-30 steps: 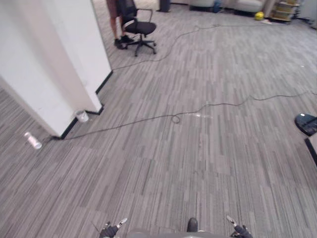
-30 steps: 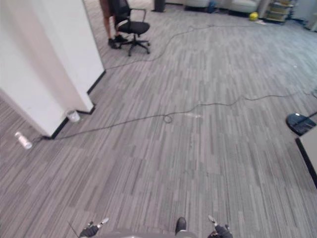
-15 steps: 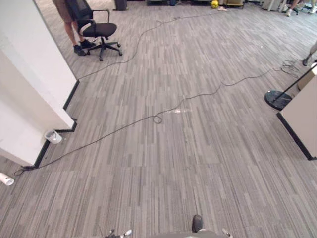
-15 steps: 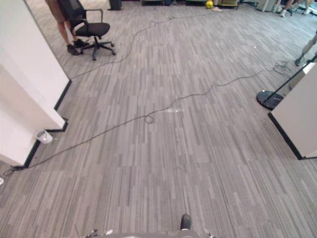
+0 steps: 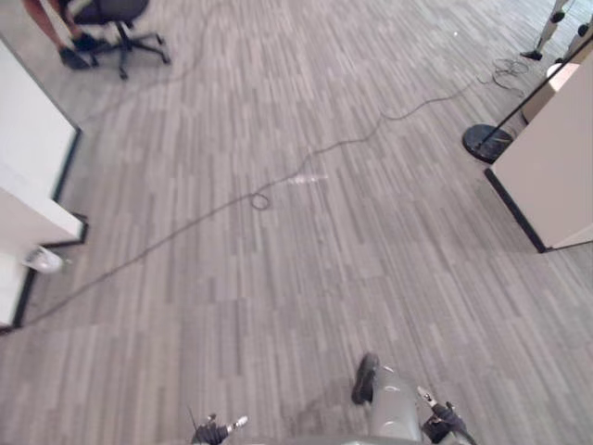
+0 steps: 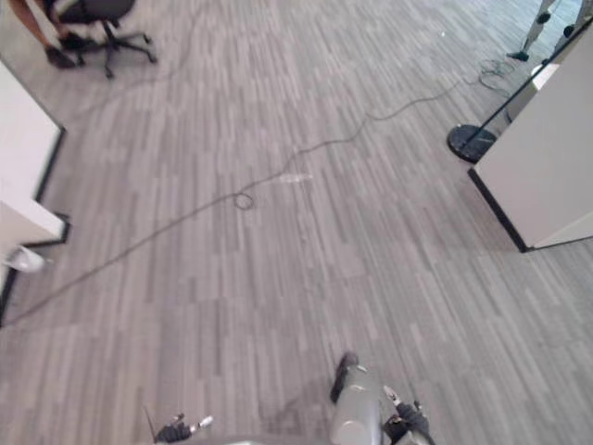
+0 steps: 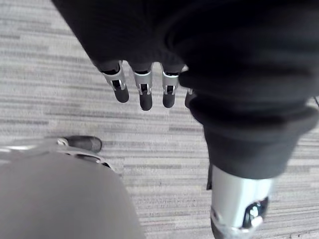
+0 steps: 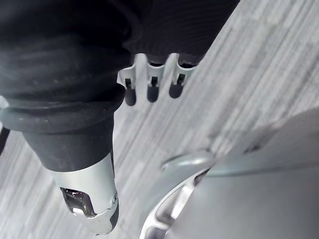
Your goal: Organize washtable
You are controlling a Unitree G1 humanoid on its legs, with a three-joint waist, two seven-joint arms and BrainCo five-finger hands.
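Well, it's open carpet floor (image 5: 306, 278) all round, and both hands hang low at the sides. The left hand (image 7: 145, 93) has its fingers straight and loose, pointing down at the carpet with nothing between them and the thumb. The right hand (image 8: 151, 85) is the same: fingers relaxed, holding nothing.

Now the relation that matters: which way the washtable lies from those fingers I cannot tell, so neither arm can be called the nearer, and there is no long axis to line up on. My judgement is that this is an approach on foot with hardly any of the task done. The next move calls for finding the table, not reaching.

A white wall (image 5: 28, 139) stands to the left. To the right is a beige panel (image 5: 556, 167) with a round black stand base (image 5: 486, 142) just beside it. An office chair (image 5: 116, 11) and a person's leg (image 5: 46, 23) are far ahead on the left.

There is one container, a small white cup (image 5: 42, 260) at the wall's foot; its contents are too small to tell.
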